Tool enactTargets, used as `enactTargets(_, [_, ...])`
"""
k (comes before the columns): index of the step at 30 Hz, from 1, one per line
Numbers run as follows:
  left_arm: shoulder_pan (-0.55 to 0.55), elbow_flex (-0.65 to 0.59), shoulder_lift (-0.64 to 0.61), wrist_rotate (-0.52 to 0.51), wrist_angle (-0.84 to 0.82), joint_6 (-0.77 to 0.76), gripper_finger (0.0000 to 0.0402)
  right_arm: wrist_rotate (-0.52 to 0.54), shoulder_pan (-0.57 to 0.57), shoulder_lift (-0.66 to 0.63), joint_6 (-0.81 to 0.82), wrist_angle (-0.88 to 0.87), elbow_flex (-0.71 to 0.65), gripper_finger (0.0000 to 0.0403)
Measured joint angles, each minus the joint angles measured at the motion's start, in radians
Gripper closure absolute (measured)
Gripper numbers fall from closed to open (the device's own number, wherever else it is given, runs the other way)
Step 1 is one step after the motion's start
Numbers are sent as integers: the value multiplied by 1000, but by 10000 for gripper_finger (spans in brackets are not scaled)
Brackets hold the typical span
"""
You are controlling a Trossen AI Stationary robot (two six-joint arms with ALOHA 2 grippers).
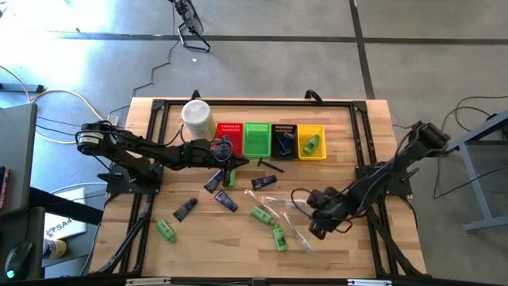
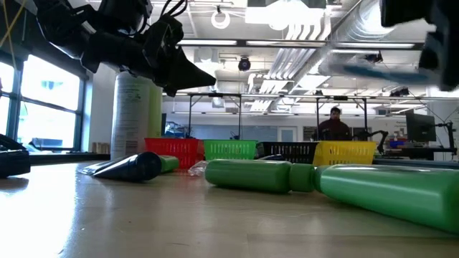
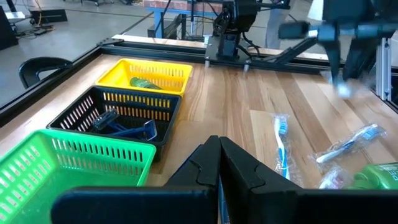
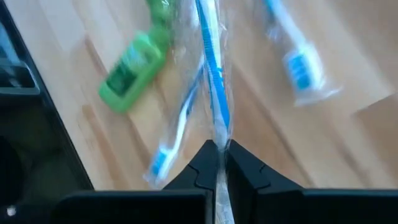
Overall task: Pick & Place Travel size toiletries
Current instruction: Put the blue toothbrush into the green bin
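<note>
The toiletries lie scattered over the middle of the wooden table: green bottles [image 1: 262, 214] [image 1: 166, 230], dark tubes [image 1: 225, 201] and clear-wrapped toothbrushes [image 4: 177, 130] [image 3: 283, 146]. My right gripper [image 4: 217, 155] hangs over the near right part of the table [image 1: 316, 230], shut on one wrapped blue toothbrush [image 4: 212, 74]. My left gripper [image 3: 219, 155] is shut and holds nothing. It hovers in front of the row of baskets [image 1: 240, 162]. My right gripper pinches the wrapped toothbrush by one end of its clear wrapper [image 4: 219, 140] between its two fingers. The fingers slant down from above and lie across the toothbrush. It reaches out past the fingertips, lifted clear of the table, and shows as a blue streak [image 2: 373, 68] in the low view.
Red [image 1: 228, 137], green [image 1: 256, 137], black [image 1: 283, 139] and yellow [image 1: 311, 143] baskets stand in a row at the far edge. The black one holds blue razors [image 3: 127, 127], the yellow one a green bottle [image 3: 146, 83]. A tall white canister [image 1: 197, 119] stands left of them.
</note>
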Motion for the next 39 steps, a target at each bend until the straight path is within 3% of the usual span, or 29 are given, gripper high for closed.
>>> enactTargets(8, [0,0,0,0,-4,0,394,238,-8,-118,-149,-8,1,393])
enactTargets(20, [0,0,0,29,-15,24,394,237,-104,-211,-405,-8,2,395])
enactTargets(26, [0,0,0,30,1,74,394,206,-200,-242,-583,34,2,395])
enactTargets(39, [0,0,0,29,46,95,394,-95,-467,-232,-1051,309,2,395])
